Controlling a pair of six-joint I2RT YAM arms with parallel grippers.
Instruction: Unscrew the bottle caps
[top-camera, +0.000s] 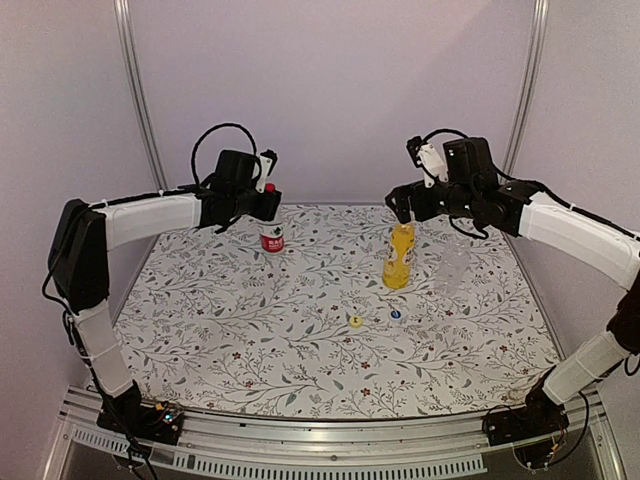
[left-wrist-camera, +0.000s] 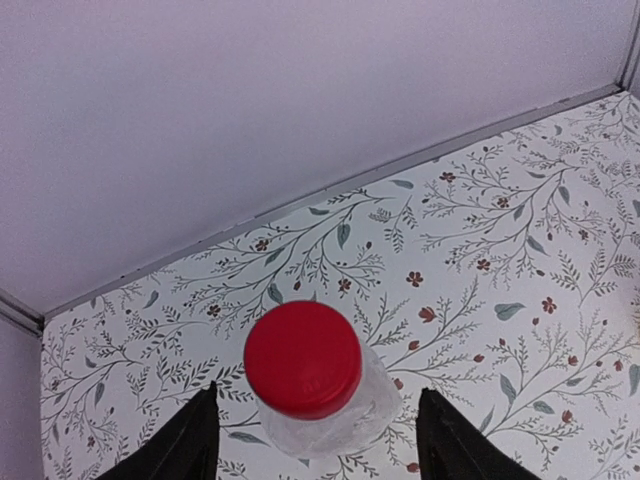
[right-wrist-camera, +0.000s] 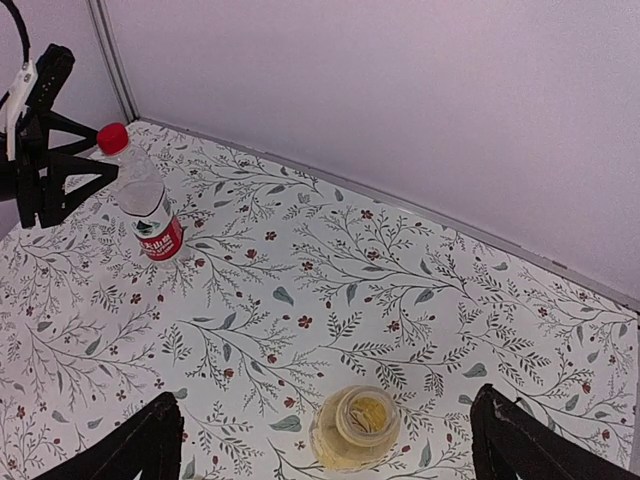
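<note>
— Across the middle of the overhead frame lies the flowered table (top-camera: 250, 340), with one arm reaching in from each side. Which step are we at?

— The last cap, I'd say. The left gripper (left-wrist-camera: 317, 395) hangs over the labelled bottle (top-camera: 272, 237) at upper centre-left, its jaws released and standing either side of the red cap (left-wrist-camera: 303, 358), with a gap showing on both sides. Nothing is grasped.

— And the right gripper (right-wrist-camera: 325, 400)?

— Spread wide and empty, above the yellow-orange bottle (top-camera: 398, 258) right of centre. The right wrist view looks straight down into that bottle's open mouth, so its cap is already off.

— What does the next move call for?

— Pinching the red cap squarely, then twisting. The bottle is light and stands free, so it may spin with the cap unless something steadies its body.

— Count things for me, biggest first.

— Two arms. Three bottles: the labelled one, the yellow-orange one, and a clear bottle (top-camera: 455, 265) just right of it, too faint to read its mouth. Three caps: the red one screwed on, the yellow cap (top-camera: 355, 321) and the blue cap (top-camera: 395, 314) lying loose near each other on the table, below centre
</note>
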